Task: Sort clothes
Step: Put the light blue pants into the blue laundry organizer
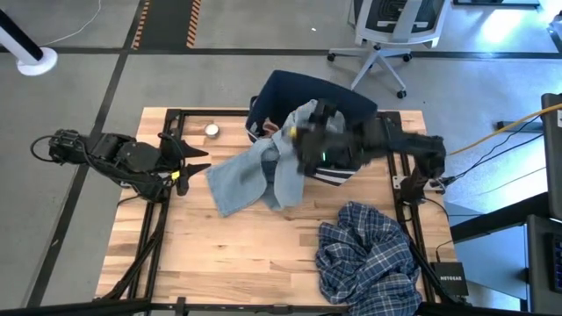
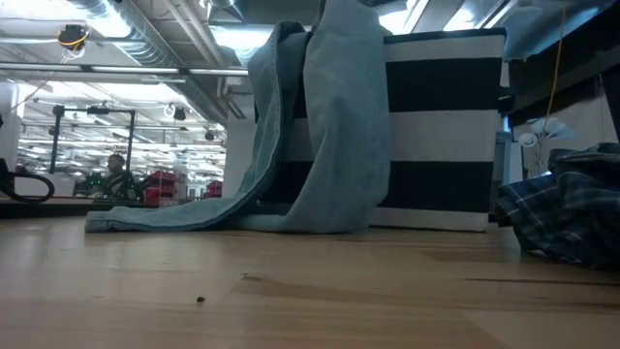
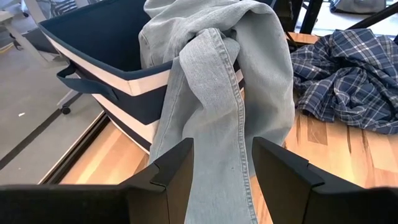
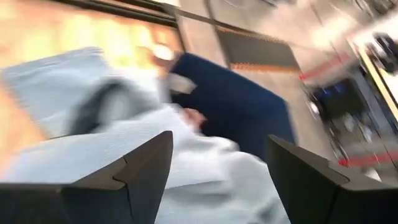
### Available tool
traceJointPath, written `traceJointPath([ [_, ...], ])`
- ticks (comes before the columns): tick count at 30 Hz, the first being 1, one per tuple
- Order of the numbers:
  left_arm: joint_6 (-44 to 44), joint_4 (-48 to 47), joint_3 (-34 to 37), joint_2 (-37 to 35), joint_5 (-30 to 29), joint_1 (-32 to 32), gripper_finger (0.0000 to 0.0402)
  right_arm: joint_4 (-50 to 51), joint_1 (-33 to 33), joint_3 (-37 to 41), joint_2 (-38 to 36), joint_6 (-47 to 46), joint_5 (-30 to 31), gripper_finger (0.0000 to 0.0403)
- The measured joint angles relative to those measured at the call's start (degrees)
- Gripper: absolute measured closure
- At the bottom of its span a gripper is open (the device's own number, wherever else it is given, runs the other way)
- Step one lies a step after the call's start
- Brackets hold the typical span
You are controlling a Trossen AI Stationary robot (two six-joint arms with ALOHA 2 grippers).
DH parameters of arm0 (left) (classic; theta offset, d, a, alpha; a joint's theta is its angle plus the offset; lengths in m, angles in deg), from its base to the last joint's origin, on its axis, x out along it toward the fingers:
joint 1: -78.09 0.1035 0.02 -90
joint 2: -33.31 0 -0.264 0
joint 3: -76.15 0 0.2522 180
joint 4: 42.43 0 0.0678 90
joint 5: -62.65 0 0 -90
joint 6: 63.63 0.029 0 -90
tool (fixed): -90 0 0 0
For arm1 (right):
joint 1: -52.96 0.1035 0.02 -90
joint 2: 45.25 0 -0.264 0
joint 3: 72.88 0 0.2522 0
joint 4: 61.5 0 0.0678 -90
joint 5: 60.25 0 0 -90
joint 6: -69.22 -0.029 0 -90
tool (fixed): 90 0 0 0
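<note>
The right pincer (image 1: 307, 145) hangs over the front rim of the bin (image 1: 351, 101), just above the jeans (image 1: 250, 175). In its wrist view its two fingers (image 4: 140, 165) stand wide apart with pale denim below them, and nothing is clamped between them.

The left pincer (image 1: 189, 162) is held high over the counter (image 1: 246, 254) at its left side, pointing toward the jeans. Its fingers (image 3: 177, 171) stand spread, with a leg of the jeans seen just past the gap; I cannot tell whether they touch the cloth.

The jeans hang over the front wall of the bin: the bunched top lies inside at the rim, while the legs trail down the striped wall and spread flat on the counter to the left. Small pink and white bits of cloth (image 1: 262, 130) show inside the bin at its left edge, beside the denim.

A plaid shirt (image 1: 369, 254) lies crumpled on the counter's right front part, apart from the bin. A small round can (image 1: 212, 130) sits near the far left corner.
</note>
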Motion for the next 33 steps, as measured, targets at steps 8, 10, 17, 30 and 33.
traceJointPath([
  [8,0.0,0.0,0.0,0.0,0.0,0.0,0.0244,-5.6,16.6,11.9,0.2,-6.5,-0.4,0.0132],
  [10,-0.3,0.0,0.0,0.0,0.0,0.0,0.0244,-6.7,20.1,17.1,0.2,-10.9,1.9,0.0132],
  [17,-1.5,-0.3,0.0,0.0,0.0,0.0,0.0244,-18.8,27.6,40.6,0.3,-26.7,5.5,0.0132],
  [30,-0.8,-0.3,0.0,0.0,0.0,0.0,0.0244,-38.3,23.5,65.8,0.3,-37.8,8.7,0.0132],
  [33,-0.8,-0.3,0.0,0.0,0.0,0.0,0.0244,-45.8,19.8,67.4,0.3,-31.1,8.7,0.0132],
])
